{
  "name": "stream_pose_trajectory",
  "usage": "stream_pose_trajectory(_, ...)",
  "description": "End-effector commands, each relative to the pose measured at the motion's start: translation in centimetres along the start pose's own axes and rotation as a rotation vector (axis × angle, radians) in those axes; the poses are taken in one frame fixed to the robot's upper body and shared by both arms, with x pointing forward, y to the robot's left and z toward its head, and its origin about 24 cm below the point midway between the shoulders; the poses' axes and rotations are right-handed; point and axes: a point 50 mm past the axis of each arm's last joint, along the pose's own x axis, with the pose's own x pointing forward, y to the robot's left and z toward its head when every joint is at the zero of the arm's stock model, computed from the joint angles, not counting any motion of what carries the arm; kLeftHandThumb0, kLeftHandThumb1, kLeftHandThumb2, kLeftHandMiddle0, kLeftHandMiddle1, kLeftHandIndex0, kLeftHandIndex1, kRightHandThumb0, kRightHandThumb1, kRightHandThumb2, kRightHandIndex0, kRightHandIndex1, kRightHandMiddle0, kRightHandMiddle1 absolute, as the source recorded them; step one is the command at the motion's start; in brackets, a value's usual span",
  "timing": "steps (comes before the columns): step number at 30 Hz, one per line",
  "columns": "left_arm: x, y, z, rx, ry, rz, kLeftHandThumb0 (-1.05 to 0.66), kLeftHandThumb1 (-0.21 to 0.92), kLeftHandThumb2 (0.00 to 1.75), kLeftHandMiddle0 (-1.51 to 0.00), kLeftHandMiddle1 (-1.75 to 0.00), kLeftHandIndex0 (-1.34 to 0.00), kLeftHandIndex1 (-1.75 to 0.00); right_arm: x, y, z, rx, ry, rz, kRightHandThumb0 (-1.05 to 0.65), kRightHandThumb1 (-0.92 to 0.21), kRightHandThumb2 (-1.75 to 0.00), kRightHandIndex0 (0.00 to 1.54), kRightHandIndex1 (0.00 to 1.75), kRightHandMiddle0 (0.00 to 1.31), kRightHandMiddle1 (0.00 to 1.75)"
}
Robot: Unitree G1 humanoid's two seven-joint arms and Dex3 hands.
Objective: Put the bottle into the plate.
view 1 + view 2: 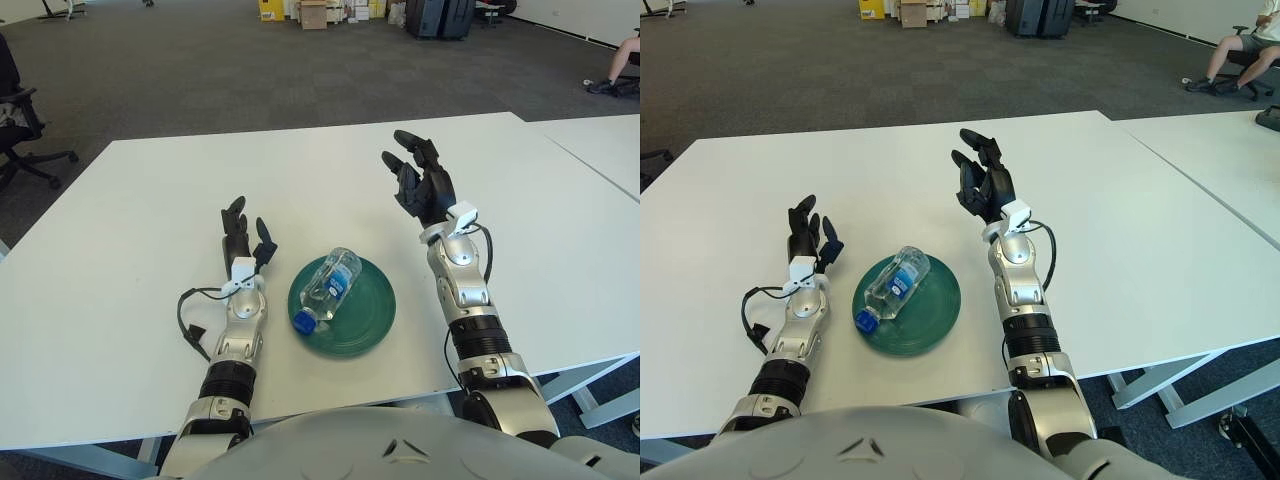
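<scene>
Already the bottle (329,288) lies on its side in the green plate (372,318), long axis running from its blue cap near the robot toward the far right. Right hand (420,183) is raised beyond and right of it, fingers spread, empty; left hand (243,238) shows just left of the plate, fingers relaxed.

White table (130,260); green plate (365,315) is set directly on it near the front edge.
</scene>
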Motion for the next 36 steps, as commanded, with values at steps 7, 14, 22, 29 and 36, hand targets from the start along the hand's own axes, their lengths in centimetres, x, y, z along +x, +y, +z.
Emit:
stream_pose_trajectory(7,0.3,0.1,0.5,0.015,-0.010,-0.004,-0.83,0.92,0.90,-0.36,0.00,0.00,-0.76,-2.5,-2.6,-8.8,-0.111,0.383,-0.116,-0.57,-0.92,-0.68,0.48,0.16,0.00,0.78)
stream_pose_trajectory(14,0.3,0.0,0.5,0.011,-0.011,-0.007,-0.83,0.92,0.90,-0.36,0.00,0.00,-0.77,-3.0,-3.0,-9.6,-0.162,0.417,-0.139,-0.60,-0.92,-0.70,0.37,0.44,0.00,0.81)
stream_pose_trajectory(22,0.3,0.0,0.6,0.008,-0.020,-0.009,-0.83,0.92,0.91,-0.35,0.00,0.00,-0.76,-4.0,-2.6,-10.6,-0.209,0.430,-0.147,-0.63,-0.92,-0.76,0.29,0.57,0.00,0.80)
stream_pose_trajectory(29,0.3,0.0,0.7,0.014,-0.025,-0.006,-0.83,0.92,0.91,-0.35,0.00,0.00,-0.75,-4.5,-2.4,-11.0,-0.232,0.433,-0.136,-0.62,-0.92,-0.79,0.28,0.57,0.00,0.83)
stream_pose_trajectory(36,0.2,0.0,0.7,0.028,-0.023,0.003,-0.84,0.92,0.91,-0.36,0.00,0.00,-0.76,-5.3,-3.3,-11.3,-0.251,0.460,-0.107,-0.65,-0.92,-0.81,0.26,0.56,0.00,0.85)
